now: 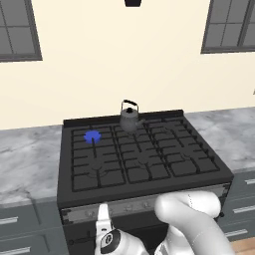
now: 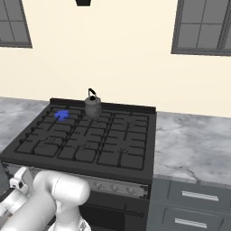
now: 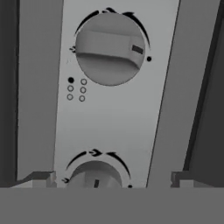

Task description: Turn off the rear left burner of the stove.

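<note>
While lit, rear left burner (image 1: 92, 137) shows blue flame, black grate over it

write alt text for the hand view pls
Close-up of the stove's silver knob strip: a large round knob near the top with a six-dot burner diagram beside it, one dot filled dark. A second knob sits at the bottom between the two fingers, which stand apart and touch nothing.

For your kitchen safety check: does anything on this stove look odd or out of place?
Yes: the rear left burner shows a blue flame with nothing on it, while the kettle stands on an unlit burner beside it.
</note>
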